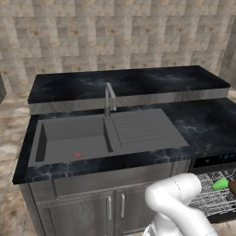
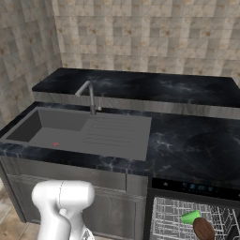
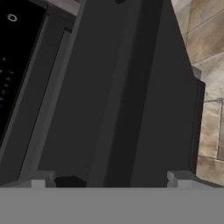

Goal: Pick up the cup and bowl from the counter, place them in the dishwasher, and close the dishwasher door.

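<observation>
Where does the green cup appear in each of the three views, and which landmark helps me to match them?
Left base view: the green cup lies at the far right edge, in the white wire rack.
Right base view: the cup is at the bottom right, in the rack, beside the brown bowl.
Hand view: not in it.
Shared landmark: the faucet at the sink.

The white arm bends low, its rounded elbow joint rising at the bottom of both base views before the limb drops out of frame. In the hand view the hand stands wide open, its two fingertips far apart at the lower edge, one on each side, with nothing gripped between them.
</observation>
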Tool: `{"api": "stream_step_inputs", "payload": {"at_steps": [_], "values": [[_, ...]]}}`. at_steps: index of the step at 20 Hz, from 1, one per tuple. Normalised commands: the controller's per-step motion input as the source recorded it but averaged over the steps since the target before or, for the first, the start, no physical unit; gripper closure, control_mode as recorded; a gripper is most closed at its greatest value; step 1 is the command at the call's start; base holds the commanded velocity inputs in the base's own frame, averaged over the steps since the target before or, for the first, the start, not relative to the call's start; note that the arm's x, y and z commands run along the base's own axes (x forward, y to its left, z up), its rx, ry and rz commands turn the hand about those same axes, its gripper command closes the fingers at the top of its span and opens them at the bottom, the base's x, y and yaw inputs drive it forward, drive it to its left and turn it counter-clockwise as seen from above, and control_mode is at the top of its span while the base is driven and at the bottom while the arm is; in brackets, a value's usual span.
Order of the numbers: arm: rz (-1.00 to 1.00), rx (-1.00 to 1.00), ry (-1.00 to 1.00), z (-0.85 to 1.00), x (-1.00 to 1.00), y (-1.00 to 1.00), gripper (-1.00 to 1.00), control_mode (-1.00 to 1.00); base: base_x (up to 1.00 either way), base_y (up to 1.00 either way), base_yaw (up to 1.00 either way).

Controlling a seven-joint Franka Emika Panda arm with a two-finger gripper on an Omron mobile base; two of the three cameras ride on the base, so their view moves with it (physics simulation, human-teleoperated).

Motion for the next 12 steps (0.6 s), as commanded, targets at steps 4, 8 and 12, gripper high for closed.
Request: {"api": "stream_step_inputs", "payload": {"at_steps": [4,8,12], "values": [[-0.04,0.00,0.00,0.00,0.68,0.00,-1.00,-1.00,0.00,0.00,0.00],[-0.04,0.00,-0.01,0.00,0.69,0.00,-1.00,-1.00,0.00,0.00,0.00],[-0.05,0.01,-0.01,0.00,0.63,0.00,-1.00,-1.00,0.00,0.00,0.00]]}}
